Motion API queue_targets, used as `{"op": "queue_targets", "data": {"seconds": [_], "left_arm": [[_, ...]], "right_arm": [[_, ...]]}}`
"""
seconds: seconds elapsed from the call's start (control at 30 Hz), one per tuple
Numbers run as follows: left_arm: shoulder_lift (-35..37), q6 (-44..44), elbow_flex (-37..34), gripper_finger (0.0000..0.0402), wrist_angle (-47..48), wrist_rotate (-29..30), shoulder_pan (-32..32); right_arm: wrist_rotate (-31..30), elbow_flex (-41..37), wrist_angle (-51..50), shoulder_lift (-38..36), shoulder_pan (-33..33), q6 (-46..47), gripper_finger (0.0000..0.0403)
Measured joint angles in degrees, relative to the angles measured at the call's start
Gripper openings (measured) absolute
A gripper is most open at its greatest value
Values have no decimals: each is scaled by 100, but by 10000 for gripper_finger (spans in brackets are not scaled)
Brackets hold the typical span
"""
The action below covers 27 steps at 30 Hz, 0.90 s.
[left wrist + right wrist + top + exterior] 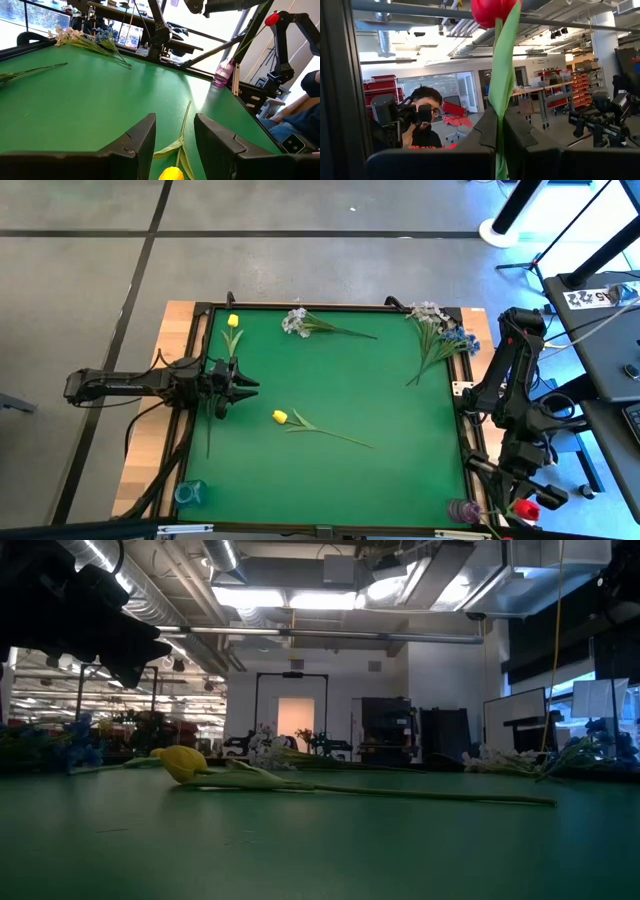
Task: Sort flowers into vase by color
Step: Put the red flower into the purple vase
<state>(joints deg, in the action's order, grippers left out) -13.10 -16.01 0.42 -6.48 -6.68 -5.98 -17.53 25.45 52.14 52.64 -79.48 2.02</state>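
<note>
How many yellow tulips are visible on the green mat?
2. One yellow tulip lies at the mat's far left corner, beyond the left end effector. The other yellow tulip lies near the middle of the mat, just ahead of that end effector. None seems hidden.

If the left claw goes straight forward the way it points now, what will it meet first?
Most likely nothing on the green mat: the open left claw points almost level and would pass above the yellow tulip. Depth is hard to judge.

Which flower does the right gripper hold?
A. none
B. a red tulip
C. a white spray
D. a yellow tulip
B: in the right wrist view the right gripper is shut on the green stem of the red tulip, whose head stands above the fingers.
</note>
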Motion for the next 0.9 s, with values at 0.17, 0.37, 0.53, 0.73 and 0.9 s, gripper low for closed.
{"op": "queue_targets", "data": {"seconds": [0.17,0.37,0.53,0.73,0.9], "left_arm": [[-1,0,-1,132,0,0,-2],[0,0,-2,132,0,0,-2],[0,0,-1,132,-1,0,0],[0,0,-1,132,-2,0,0],[0,0,-1,132,-1,0,-2]], "right_arm": [[-89,0,-35,-9,-4,-16,12],[-16,2,-117,-20,-4,199,12],[20,-4,-137,-95,-2,197,12],[21,-7,-283,-272,-2,200,12],[24,-7,-446,-202,-4,308,12]]}}
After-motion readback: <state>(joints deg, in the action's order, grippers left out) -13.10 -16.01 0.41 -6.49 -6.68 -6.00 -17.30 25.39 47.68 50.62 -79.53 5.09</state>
